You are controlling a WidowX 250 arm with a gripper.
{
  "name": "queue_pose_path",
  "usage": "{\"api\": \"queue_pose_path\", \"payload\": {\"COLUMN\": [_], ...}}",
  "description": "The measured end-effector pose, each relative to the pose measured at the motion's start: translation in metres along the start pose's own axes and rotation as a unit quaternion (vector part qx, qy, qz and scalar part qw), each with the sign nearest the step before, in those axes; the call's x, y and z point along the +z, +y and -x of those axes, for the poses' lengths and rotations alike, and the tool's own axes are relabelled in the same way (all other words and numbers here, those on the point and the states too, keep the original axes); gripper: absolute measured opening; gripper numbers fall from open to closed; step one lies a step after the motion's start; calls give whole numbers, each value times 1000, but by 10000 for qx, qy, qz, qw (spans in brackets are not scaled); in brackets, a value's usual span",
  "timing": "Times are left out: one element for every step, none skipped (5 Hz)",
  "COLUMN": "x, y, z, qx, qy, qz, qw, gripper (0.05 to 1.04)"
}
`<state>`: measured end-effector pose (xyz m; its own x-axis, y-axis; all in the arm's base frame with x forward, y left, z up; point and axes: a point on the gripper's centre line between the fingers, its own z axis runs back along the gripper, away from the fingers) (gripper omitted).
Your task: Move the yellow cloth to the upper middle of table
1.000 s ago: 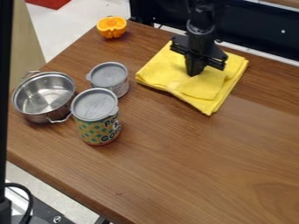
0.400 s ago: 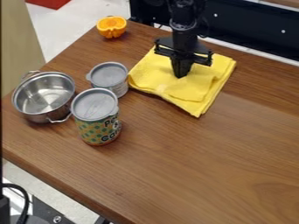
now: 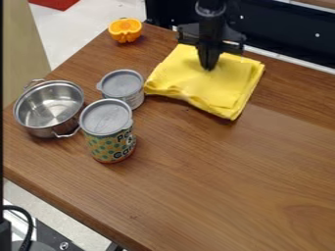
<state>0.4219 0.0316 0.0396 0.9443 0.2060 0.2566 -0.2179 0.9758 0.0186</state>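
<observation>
Camera view, then: where did the yellow cloth (image 3: 229,90) lie?

Directly under the gripper (image 3: 208,67), spreading out on both sides of its tip and down toward the viewer. It was folded in layers, with ripples along the near left edge and one corner pointing toward the viewer.

And how did the gripper stand?

It hung down with its tip at the cloth, toward the far part of the fold. I couldn't tell how far open it was, or whether it had hold of the fabric.

What sat closest by?

A small can (image 3: 122,84) with a grey lid, to the lower left of the gripper and just beside the cloth's left corner. Whether they touched, I couldn't tell.

Further out?

A taller can (image 3: 110,139), also grey-lidded, with a dotted label, stood farther down and left from the gripper. Beyond it, farther left still, was a metal pot (image 3: 49,105) with looped handles. All of them were upright.

Anything up higher?

Half an orange (image 3: 125,30), cut side showing, to the upper left of the gripper, near the edge of the wooden table (image 3: 229,191).
</observation>
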Motion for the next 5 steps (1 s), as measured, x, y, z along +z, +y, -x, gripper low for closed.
{"api": "queue_pose_path", "payload": {"x": [1,11,18,24,35], "y": [0,-1,-1,0,0], "z": [7,2,6,10,16], "qx": [71,129,293,389,299], "qy": [224,355,624,756,630], "qz": [-48,38,158,140,191], "qw": [9997,9993,9975,9963,9974], "gripper": [53,53,53,53,53]}}
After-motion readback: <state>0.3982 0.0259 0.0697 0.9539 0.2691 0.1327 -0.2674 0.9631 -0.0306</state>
